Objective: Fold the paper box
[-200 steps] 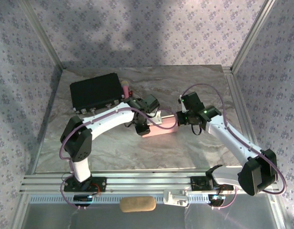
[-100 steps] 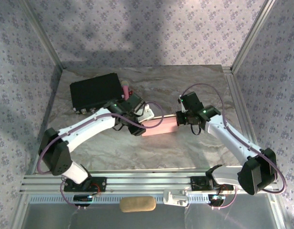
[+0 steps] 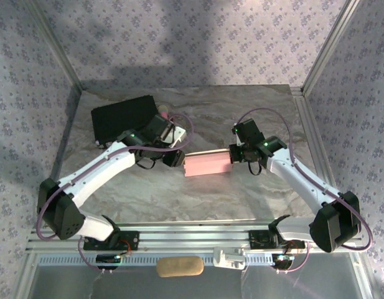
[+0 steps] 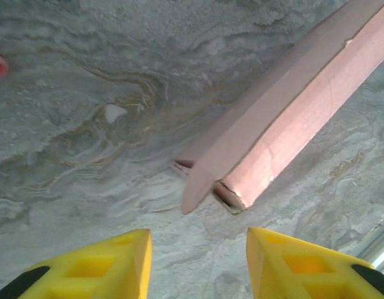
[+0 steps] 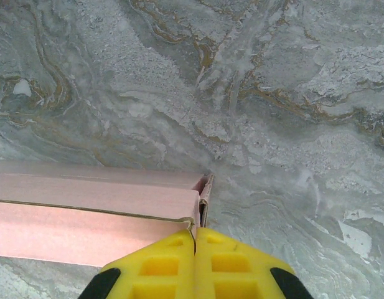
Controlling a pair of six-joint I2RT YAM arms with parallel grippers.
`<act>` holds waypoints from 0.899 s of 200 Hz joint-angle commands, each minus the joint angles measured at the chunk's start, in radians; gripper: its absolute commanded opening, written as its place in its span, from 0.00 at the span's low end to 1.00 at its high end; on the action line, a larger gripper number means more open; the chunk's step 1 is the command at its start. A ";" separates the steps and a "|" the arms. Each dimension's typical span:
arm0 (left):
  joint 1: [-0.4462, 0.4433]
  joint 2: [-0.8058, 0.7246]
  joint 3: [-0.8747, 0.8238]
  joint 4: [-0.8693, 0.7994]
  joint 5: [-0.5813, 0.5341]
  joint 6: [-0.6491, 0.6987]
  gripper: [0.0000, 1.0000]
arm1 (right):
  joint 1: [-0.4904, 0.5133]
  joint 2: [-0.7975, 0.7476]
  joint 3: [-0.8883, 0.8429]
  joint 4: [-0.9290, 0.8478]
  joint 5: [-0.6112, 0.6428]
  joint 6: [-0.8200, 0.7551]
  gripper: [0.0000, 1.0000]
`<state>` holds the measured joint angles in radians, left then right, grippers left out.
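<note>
Left arm has swung back leftward over the last second. Left gripper [image 4: 198, 246] is now off the paper box [image 3: 207, 166], jaws apart and empty, facing its left end, where a small end flap [image 4: 193, 187] hangs loose. Box is held up over mid-table [image 3: 254, 112], long sides folded up. Right gripper [image 5: 195, 240] is shut tight at the box's right end, pinching the card. Left end likely still needs tucking

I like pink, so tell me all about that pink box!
The paper box is pale pink thin cardboard, long and flat, held up over the marbled table. It looks nearly folded, but one end flap hangs loose at its left end. The shut right claw holds its right end. The open left claw hovers nearby, not touching.
</note>
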<state>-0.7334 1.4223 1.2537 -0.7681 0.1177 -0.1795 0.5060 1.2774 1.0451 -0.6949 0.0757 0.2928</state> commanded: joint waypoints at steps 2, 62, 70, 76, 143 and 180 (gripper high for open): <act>-0.029 0.025 0.052 -0.046 0.017 -0.086 0.46 | 0.009 0.011 0.030 -0.043 0.018 0.022 0.00; -0.043 0.106 0.084 -0.048 -0.034 -0.116 0.48 | 0.012 0.011 0.033 -0.045 0.016 0.020 0.00; -0.042 0.114 0.088 -0.050 -0.050 -0.116 0.48 | 0.012 0.011 0.033 -0.044 0.014 0.019 0.00; -0.041 0.117 0.087 -0.045 -0.057 -0.116 0.47 | 0.012 0.011 0.033 -0.043 0.013 0.019 0.00; -0.038 0.146 0.084 -0.035 -0.089 -0.128 0.28 | 0.012 0.008 0.029 -0.038 0.009 0.017 0.00; -0.037 0.158 0.066 -0.022 -0.096 -0.146 0.13 | 0.014 0.005 0.027 -0.039 0.010 0.019 0.00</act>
<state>-0.7727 1.5635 1.3132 -0.7834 0.0471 -0.3077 0.5133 1.2774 1.0519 -0.7116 0.0746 0.2993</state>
